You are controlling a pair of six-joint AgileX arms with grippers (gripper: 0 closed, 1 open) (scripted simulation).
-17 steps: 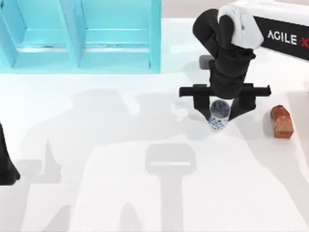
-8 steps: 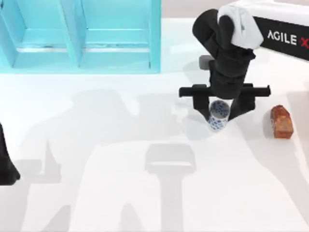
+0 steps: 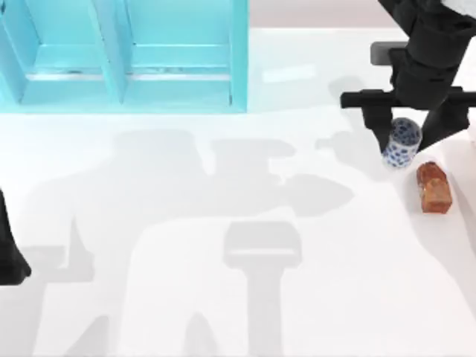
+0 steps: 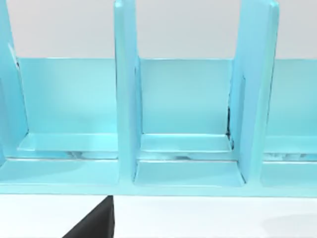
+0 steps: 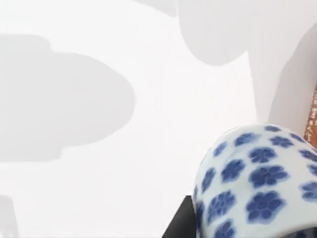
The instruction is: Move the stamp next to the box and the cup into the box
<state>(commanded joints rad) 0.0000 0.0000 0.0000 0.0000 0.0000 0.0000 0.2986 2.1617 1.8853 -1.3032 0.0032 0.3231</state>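
Right hand [image 3: 407, 138] clamped on cup [image 3: 401, 143], beside stamp [image 3: 433, 187].

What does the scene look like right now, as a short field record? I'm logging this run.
right gripper: near the table's right side, fingers shut on the cup
cup: white with blue flowers, tilted, held above the table
stamp: reddish-brown block lying on the table, just right of the cup
left arm: parked at the left edge
shelf unit: turquoise, at the back left

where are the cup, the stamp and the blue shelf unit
cup [image 3: 401, 143], top view, its patterned side.
stamp [image 3: 433, 189], top view, middle of its upper face.
blue shelf unit [image 3: 238, 56], top view, its right-hand wall.
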